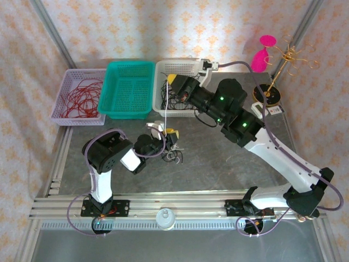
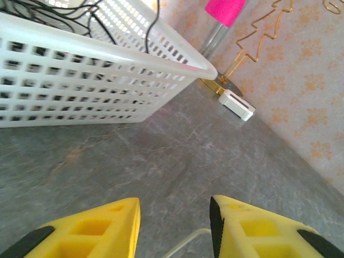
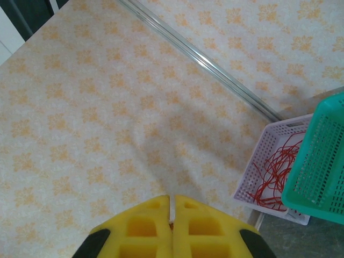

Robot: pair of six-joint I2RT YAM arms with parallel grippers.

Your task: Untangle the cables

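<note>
- Sorting looks well under way. The red cables [image 1: 82, 98] lie loose in the lilac basket [image 1: 82, 71], which sits right against the teal basket [image 1: 128, 93] on the left arm's side. You can count that colour as separated.
- Black cables [image 1: 174, 102] lie in the white basket [image 1: 158, 90], touching the teal basket on its other side. The left wrist view shows them behind that basket's rim.
- The teal basket itself holds nothing, so whichever colour belongs there has not been delivered.
- A small wiry clump [image 1: 174, 155] sits on the desk [image 1: 218, 158], nearer the arms than the teal basket and off toward its white-basket corner. I judge this to be the tangle left for you to work.
- A thin white cable [image 1: 163, 117] runs from your right pincer's tips down toward that clump. That pincer holds its upper end.
- Your left pincer [image 1: 170, 136] is low over the desk just beside the clump. Its jaws are spread apart and released, with a pale strand between them in the wrist view but nothing gripped.
- Your right pincer [image 3: 172, 201] hangs above the white basket, just past the teal basket's far corner. Its jaws are clenched tight together, and the white cable is pinched between them.
- What is left for you, by my reading, is to free the white cable, pull the clump apart and fill the teal basket.
</note>
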